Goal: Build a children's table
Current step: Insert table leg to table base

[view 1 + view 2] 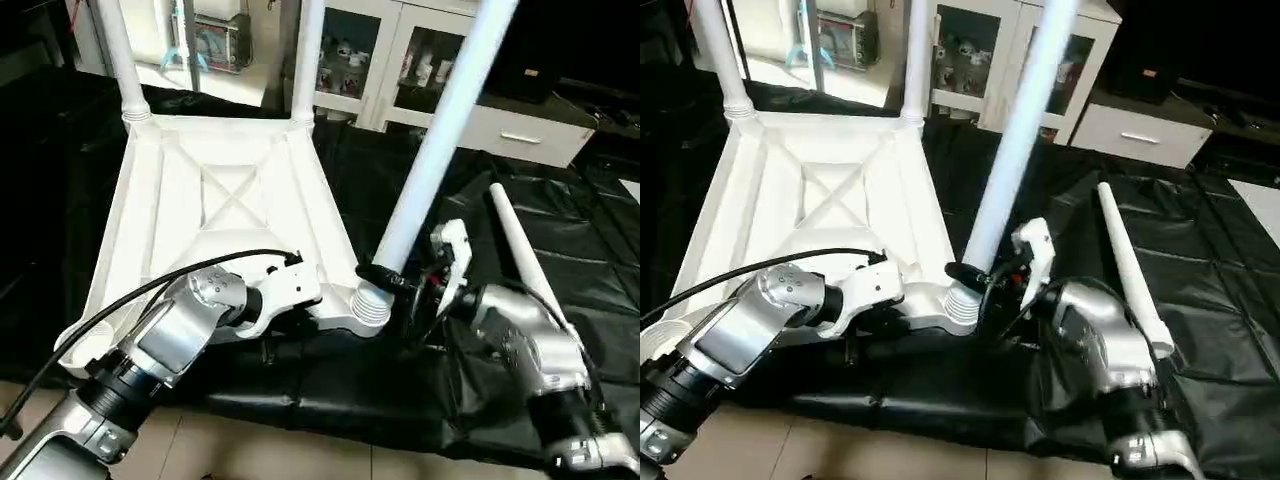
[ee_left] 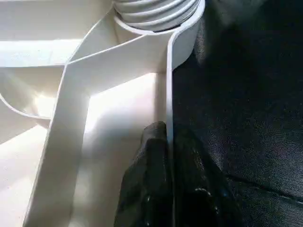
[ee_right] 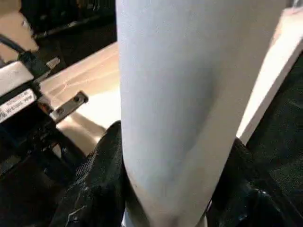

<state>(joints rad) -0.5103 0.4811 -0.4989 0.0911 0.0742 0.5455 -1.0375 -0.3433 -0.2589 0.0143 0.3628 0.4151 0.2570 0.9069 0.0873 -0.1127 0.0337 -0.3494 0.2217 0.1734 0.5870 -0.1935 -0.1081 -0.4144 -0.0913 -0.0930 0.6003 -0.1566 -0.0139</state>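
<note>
Three legs stand in the upturned table top [image 1: 215,195] in the left eye view: two upright at the far corners, and a third leg [image 1: 440,135] leaning in the near right socket [image 1: 368,305]. The right gripper [image 1: 400,280] clasps that leaning leg just above the socket, while the left gripper [image 1: 285,300] is at the near rim of the top. A fourth leg [image 1: 525,255] lies loose on the black sheet [image 1: 560,190], just beyond the right arm

Seen from the right eye, the same layout holds: the held leg [image 1: 1015,150] tilts away from vertical, so I judge the step in hand to be seating this third leg

From the left wrist, the black fingers [image 2: 151,179] are pinched shut on the thin side wall of the top, one inside and one outside, near the ribbed collar of the socket, steadying the piece

From the right wrist, the fingers [image 3: 102,179] sit on either side of the white tube, half spread and closed on it

Next, the leg likely needs bringing upright and pressing or twisting fully home while the left keeps the top from sliding; after that the loose leg and the empty near left corner remain
</note>
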